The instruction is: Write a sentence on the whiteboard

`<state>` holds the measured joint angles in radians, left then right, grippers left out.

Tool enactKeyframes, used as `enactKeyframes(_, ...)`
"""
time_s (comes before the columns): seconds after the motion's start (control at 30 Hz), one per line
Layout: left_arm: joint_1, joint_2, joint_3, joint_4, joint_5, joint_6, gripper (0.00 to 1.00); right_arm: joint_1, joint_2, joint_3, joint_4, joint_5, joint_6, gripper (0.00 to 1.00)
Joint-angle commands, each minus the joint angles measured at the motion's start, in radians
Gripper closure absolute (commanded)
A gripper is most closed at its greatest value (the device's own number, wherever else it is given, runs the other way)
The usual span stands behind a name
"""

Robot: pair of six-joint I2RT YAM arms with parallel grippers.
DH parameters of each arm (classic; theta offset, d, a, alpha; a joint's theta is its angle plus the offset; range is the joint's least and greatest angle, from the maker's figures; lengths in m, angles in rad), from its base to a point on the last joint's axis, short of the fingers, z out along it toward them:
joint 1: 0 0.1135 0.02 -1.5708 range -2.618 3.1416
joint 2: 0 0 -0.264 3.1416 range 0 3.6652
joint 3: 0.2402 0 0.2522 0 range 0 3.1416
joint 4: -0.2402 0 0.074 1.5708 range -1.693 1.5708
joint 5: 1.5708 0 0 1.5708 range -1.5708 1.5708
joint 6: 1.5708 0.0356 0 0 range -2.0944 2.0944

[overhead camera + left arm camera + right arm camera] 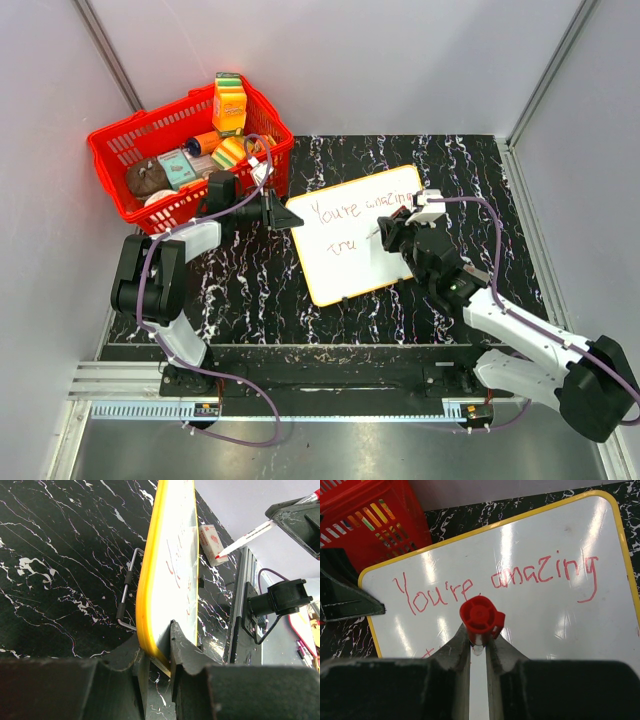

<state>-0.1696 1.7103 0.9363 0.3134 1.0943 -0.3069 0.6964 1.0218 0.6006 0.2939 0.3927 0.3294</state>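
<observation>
Top external view first: I see the whiteboard (345,262) held at a tilt over the black speckled table (250,290). It sits near the middle, turned a little. Its far left corner is just beside the red basket (108,137). The basket is full of small boxes and packs, with an orange carton (230,105) standing at the back.

The sentence (362,204) is in thin red letters on the far part of the board. I read "You're amazing" on the first line. Under it a second line has a few letters, and I read them as "tru".

The left gripper (290,216) is at the left edge of the board, close to the basket. In the left wrist view one dark finger (187,655) is on each side of the yellow rim. So this gripper is pinching the whiteboard by its edge. A bent wire bar with a black sleeve (127,592) shows just beside the rim, on the table side.

The right gripper (385,232) is over the right half of the board. In the right wrist view its fingers (455,655) are squeezed tight on a marker (480,617) with a red end. The marker stands between them and points down at the board, under the word "You're". In the left wrist view the marker slants down toward the far edge of the board. I cannot tell if the tip is touching the white face.
</observation>
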Motion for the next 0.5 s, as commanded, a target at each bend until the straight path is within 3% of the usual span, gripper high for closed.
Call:
enactKeyframes(0.0,-0.064,0.038,-0.039,-0.069,-0.077,0.216,1.0,-0.009,0.003,0.033,0.027,-0.021,0.0,1.0)
enactKeyframes(0.47,-0.064,0.037,-0.039,-0.069,-0.076,0.216,1.0,-0.015,0.037,0.041,0.05,-0.04,0.016,1.0)
